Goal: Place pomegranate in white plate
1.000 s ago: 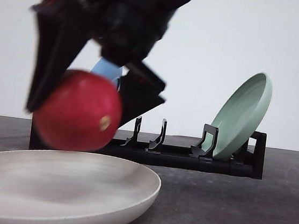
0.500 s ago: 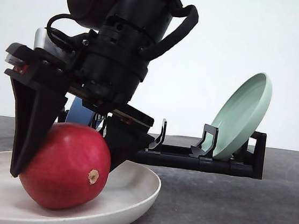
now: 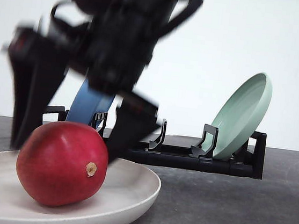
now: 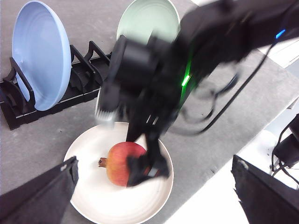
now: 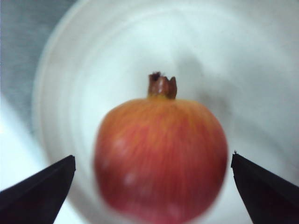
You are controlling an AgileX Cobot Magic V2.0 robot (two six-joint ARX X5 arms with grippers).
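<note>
Pomegranate (image 3: 60,164) at rest in the white plate (image 3: 135,189), left of the plate's centre in the front view, its tan stem nub turned toward the viewer and slightly right. The plate lies flat on the dark counter (image 3: 235,213).

Right tool (image 3: 72,130), blurred, directly above the fruit with its two dark fingers spread wide, one on either side; in the right wrist view the fingertips (image 5: 37,191) stand clear of the red skin, with pale plate visible in the gaps. Nothing is held.

Left tool (image 4: 154,196), seen from its own wrist camera: fingers wide apart and holding nothing, looking down on the plate from off to one side.

Behind the plate, a black dish rack (image 3: 209,159) carries a blue plate (image 3: 88,105) and a pale green plate (image 3: 242,114), both standing on edge and leaning.
</note>
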